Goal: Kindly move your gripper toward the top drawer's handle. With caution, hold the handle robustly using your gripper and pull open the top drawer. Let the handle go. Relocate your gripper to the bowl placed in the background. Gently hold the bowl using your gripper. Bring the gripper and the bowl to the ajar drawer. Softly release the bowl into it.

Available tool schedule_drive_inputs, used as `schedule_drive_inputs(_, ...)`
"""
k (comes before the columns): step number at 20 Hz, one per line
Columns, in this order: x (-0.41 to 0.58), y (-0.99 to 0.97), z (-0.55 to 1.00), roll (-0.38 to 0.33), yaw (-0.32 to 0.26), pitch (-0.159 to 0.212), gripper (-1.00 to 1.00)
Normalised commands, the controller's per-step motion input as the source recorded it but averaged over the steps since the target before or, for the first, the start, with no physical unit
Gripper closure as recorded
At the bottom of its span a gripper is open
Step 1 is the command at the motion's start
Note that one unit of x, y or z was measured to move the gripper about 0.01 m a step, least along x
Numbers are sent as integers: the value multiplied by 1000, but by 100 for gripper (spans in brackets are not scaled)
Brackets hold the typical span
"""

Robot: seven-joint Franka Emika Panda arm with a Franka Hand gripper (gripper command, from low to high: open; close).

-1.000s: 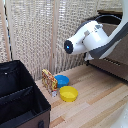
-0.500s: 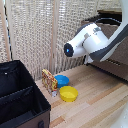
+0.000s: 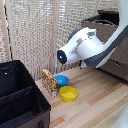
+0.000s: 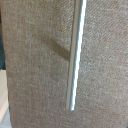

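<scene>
At the exterior view's left, a black bin (image 3: 17, 95) is sitting open on the wooden floor (image 3: 95, 100). Just to its right a small patterned box (image 3: 49, 81) is standing upright, with the bowl (image 3: 61, 80) lying beside it against the far wicker screen (image 3: 37, 35) and a yellow bowl (image 3: 68, 93) resting nearer, touching or almost touching the blue one. Further right, the white arm (image 3: 85, 47) is reaching across toward the dresser (image 3: 107, 30) at the far right; its body is hiding the gripper there, and no fingers are showing in the wrist view either, so I cannot tell whether they are spread or closed.

The wrist view is filling with the top drawer (image 4: 35, 65) front and the handle (image 4: 75, 55), a pale bar casting a shadow on the fabric-like face. Backing away from the released handle seems to be the step in hand; the drawer is looking open. Next, the fingers will likely need to go to the bowl by the screen, close gently and carry it to the drawer.
</scene>
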Motion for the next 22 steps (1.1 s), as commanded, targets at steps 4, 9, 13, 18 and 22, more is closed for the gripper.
schedule_drive_inputs(4,209,194,51,325,-203,73,-100)
schedule_drive_inputs(9,234,180,5,349,-201,104,-100)
schedule_drive_inputs(13,300,141,-13,369,-204,159,-100)
schedule_drive_inputs(18,350,107,0,354,-208,150,-100)
schedule_drive_inputs(22,422,71,16,302,-204,107,-100)
